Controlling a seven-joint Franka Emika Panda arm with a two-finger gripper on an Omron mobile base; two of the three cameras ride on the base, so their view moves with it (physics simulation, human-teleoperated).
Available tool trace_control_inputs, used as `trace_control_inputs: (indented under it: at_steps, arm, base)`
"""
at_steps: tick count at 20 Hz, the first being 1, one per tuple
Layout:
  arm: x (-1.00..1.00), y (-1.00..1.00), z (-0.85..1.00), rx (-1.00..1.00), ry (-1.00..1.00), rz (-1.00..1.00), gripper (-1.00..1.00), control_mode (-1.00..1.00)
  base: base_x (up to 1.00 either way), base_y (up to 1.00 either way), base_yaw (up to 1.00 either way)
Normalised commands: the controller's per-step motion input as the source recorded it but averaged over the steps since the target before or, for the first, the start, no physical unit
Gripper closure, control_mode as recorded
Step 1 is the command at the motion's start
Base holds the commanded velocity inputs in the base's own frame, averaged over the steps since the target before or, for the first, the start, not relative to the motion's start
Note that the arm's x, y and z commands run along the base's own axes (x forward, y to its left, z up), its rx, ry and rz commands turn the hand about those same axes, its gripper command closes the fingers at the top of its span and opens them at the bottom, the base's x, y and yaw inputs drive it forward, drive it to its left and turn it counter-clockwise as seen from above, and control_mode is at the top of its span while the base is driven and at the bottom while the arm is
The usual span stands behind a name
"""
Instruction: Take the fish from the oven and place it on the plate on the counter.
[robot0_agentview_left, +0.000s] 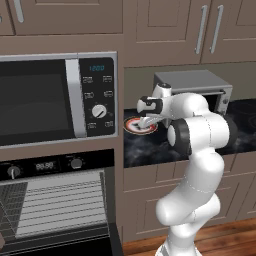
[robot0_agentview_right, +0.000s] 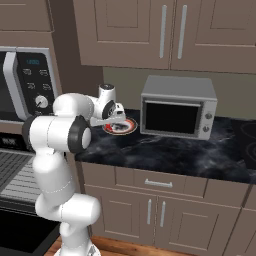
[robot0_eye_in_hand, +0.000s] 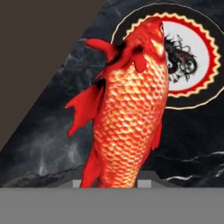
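Note:
My gripper (robot0_eye_in_hand: 113, 182) is shut on the fish (robot0_eye_in_hand: 131, 113), a bright red scaly fish that stretches away from the fingers. The fish's head reaches over the near rim of the plate (robot0_eye_in_hand: 213, 61), which has a dark rim, a red ring and a white centre with a dark design. In the base views the gripper (robot0_agentview_left: 144, 120) (robot0_agentview_right: 116, 119) points down just above the plate (robot0_agentview_left: 131, 127) (robot0_agentview_right: 130, 127), which lies at the left end of the black marbled counter (robot0_agentview_left: 150, 147) (robot0_agentview_right: 165, 150). The oven (robot0_agentview_left: 50, 165) stands at the lower left with its door down and wire racks (robot0_agentview_left: 60, 200) exposed.
A silver-and-black microwave (robot0_agentview_left: 50, 100) sits above the oven, close to the left of the plate. A grey toaster oven (robot0_agentview_right: 177, 107) stands on the counter just right of the plate. Wall cabinets (robot0_agentview_right: 165, 30) hang overhead. Bare counter lies in front of the toaster oven.

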Motion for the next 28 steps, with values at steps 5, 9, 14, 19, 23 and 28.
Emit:
trace_control_inputs:
  at_steps: [5, 9, 14, 19, 23, 28]
  arm:
    - [0.53, 0.00, -0.29, 0.00, 0.00, 0.00, 1.00, -1.00]
    - [0.36, 0.00, -0.22, 0.00, 0.00, 0.00, 1.00, -1.00]
    - [0.59, 0.00, -0.13, 0.00, 0.00, 0.00, 1.00, -1.00]
    - [0.53, 0.00, -0.19, 0.00, 0.00, 0.00, 1.00, -1.00]
    - [0.31, 0.00, -0.28, 0.00, 0.01, 0.00, 1.00, -1.00]
    - [0.06, 0.00, -0.42, 0.00, 0.06, 0.00, 1.00, -1.00]
  base:
    - [0.00, 0.00, 0.00]
    - [0.00, 0.00, 0.00]
    - [0.00, 0.00, 0.00]
    - [0.00, 0.00, 0.00]
    - [0.00, 0.00, 0.00]
    - [0.00, 0.00, 0.00]
